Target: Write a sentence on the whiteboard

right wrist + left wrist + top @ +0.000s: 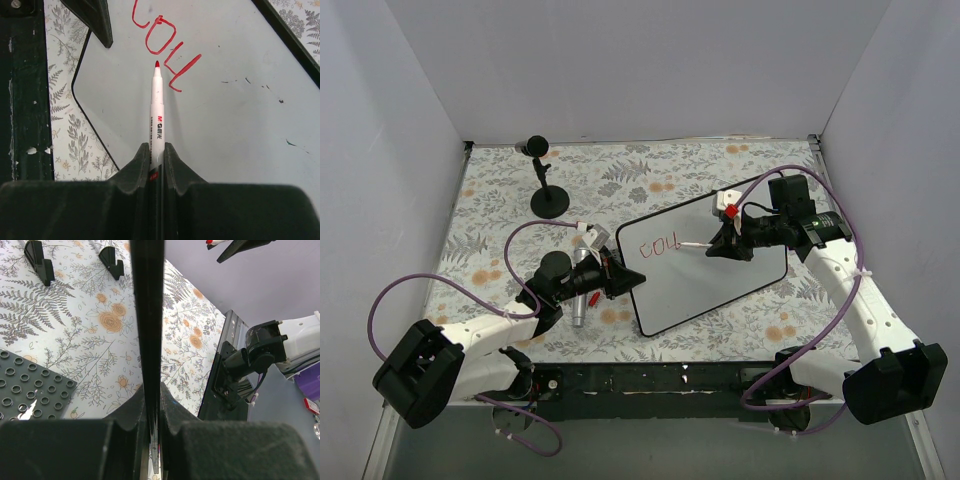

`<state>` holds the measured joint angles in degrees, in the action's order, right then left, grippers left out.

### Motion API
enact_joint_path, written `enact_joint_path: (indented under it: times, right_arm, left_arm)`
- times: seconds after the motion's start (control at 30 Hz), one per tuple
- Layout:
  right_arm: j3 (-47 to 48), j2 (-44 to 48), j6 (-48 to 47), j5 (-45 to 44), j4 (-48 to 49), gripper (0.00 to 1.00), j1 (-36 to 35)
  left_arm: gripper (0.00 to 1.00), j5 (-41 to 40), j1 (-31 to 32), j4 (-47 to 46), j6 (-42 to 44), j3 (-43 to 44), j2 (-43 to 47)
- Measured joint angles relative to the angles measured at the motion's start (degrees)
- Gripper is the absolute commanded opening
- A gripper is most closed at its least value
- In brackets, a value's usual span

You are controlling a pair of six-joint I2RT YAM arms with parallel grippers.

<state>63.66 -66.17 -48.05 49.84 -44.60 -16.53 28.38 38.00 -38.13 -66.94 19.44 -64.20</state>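
The whiteboard (720, 275) stands tilted on the floral table. The sentence (658, 246) consists of red letters reading roughly "cou" near the board's left end, also seen in the right wrist view (162, 50). My right gripper (717, 245) is shut on a white red-tipped marker (157, 110). Its tip (157, 64) is at the board beside the last stroke. My left gripper (623, 280) is shut on the whiteboard's thin black left edge (147, 315). Two black stand feet (40, 260) show under the board.
A black round-base stand (548, 192) is at the back left. A silver cylinder (579, 300) and a small red piece (593, 298) lie by my left gripper. A dark perforated plate (30, 390) lies beneath the board. A black rail (650, 378) runs along the near edge.
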Motion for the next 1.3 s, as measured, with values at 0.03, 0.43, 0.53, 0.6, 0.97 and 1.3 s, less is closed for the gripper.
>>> enact_joint_path:
  times: [0.03,0.43,0.53,0.6,0.97,1.3]
  right_arm:
    - [0.0,0.0,0.31,-0.04,0.13,0.01,0.0]
    - [0.0,0.02,3.19,-0.5,1.44,0.01,0.0]
    - [0.0,0.02,3.61,-1.01,1.53,0.01,0.0]
    - [0.0,0.02,3.93,-1.44,1.53,0.01,0.0]
    - [0.0,0.13,3.96,-2.25,1.51,0.01,0.0]
    - [0.0,0.13,3.96,-2.14,1.44,0.01,0.0]
  left_arm:
    - [0.0,0.0,0.0,0.0,0.0,0.0,0.0]
    - [0.0,0.0,0.0,0.04,-0.02,0.0,0.04]
    - [0.0,0.0,0.0,0.07,-0.02,0.0,0.04]
    - [0.0,0.0,0.0,0.11,0.0,0.0,0.09]
    - [0.0,0.0,0.0,0.17,0.0,0.0,0.17]
    - [0.0,0.0,0.0,0.2,0.0,0.0,0.2]
